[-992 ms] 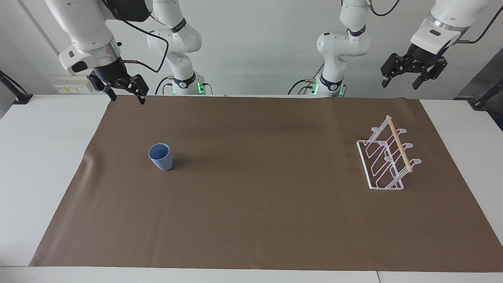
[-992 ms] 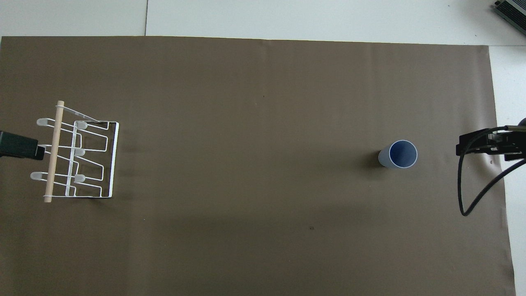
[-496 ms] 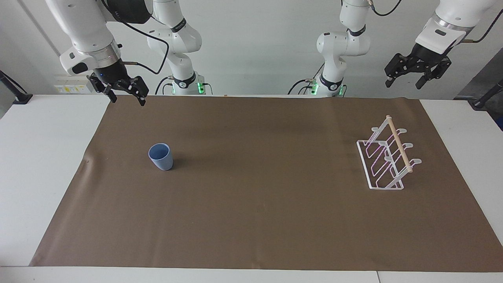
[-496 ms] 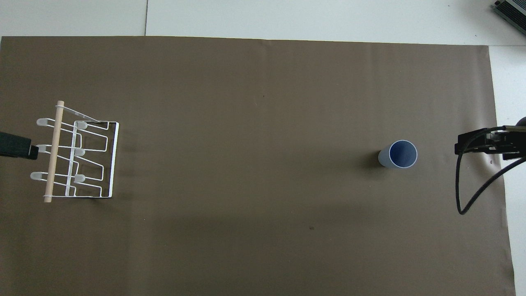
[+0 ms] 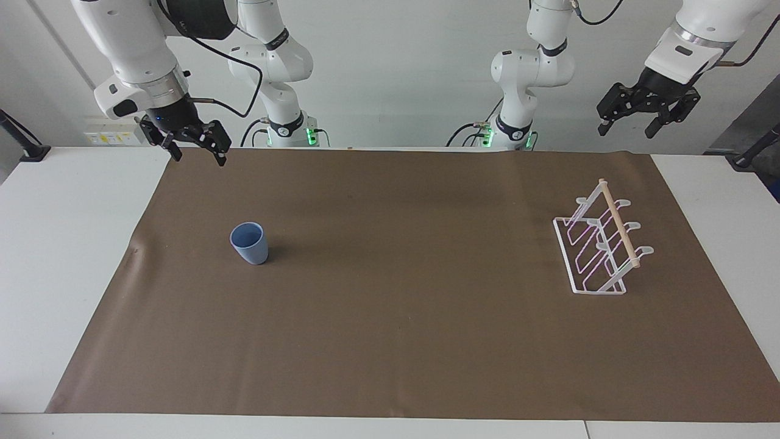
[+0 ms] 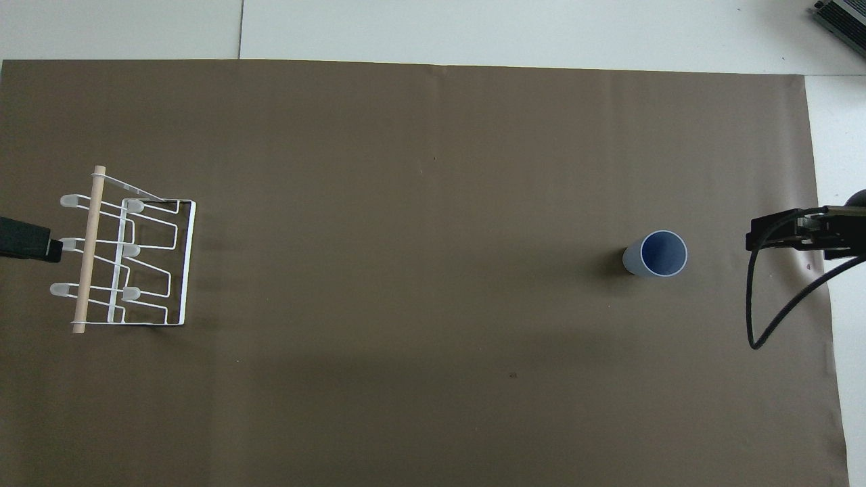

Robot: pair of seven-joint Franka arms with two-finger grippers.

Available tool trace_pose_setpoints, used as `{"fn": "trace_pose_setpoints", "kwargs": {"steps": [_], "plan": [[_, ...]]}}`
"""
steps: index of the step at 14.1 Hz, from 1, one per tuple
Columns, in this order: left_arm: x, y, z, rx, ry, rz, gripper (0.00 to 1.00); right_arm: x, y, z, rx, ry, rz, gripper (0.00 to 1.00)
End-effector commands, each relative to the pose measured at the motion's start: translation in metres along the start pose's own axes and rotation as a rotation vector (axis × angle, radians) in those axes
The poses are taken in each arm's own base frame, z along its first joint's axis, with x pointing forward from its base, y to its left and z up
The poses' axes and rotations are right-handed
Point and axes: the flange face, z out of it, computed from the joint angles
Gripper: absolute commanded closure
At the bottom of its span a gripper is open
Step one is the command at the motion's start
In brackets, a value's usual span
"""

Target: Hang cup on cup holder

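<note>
Right gripper point(image 5: 195, 151) wide, empty, at 11 o'clock from cup point(image 5: 248, 242). Left gripper point(image 5: 631, 125) wide, waits. Cup not grabbed; cup holder point(image 5: 600, 246) bare.

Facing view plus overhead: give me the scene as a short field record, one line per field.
cup: cup upright, mouth up, on the brown mat, toward the right arm's end
cup holder: cup holder on the mat toward the left arm's end, prongs bare
right gripper: right gripper open, empty, raised over the mat's edge at the cup's end
left gripper: left gripper open, empty, raised high, waiting
task state: cup not yet grasped or hung
</note>
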Motion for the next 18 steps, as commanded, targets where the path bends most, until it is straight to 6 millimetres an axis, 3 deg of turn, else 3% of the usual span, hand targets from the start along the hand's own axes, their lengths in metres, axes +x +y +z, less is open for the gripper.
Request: {"fn": "trace_pose_setpoints", "kwargs": {"steps": [1, 5, 9, 11, 14, 18], "plan": [[-0.008, -0.001, -0.001, 0.014, -0.005, -0.008, 0.0, -0.003, 0.003, 0.02, 0.005, 0.021, -0.057, 0.0], [-0.008, -0.002, -0.001, 0.014, -0.005, -0.01, 0.0, 0.009, 0.007, 0.076, 0.004, 0.034, -0.06, 0.0], [-0.008, -0.001, -0.001, 0.014, -0.005, -0.008, 0.0, 0.019, 0.026, 0.148, 0.0, 0.026, -0.14, 0.0], [-0.008, -0.001, -0.001, 0.014, -0.005, -0.008, 0.0, 0.025, 0.026, 0.185, 0.0, -0.029, -0.199, 0.0], [-0.008, -0.001, -0.001, 0.014, -0.005, -0.009, 0.0, 0.016, 0.024, 0.207, 0.004, -0.053, -0.238, 0.0], [-0.008, -0.001, -0.001, 0.014, -0.005, -0.008, 0.0, 0.023, 0.015, 0.209, 0.047, 0.016, -0.181, 0.0]]}}
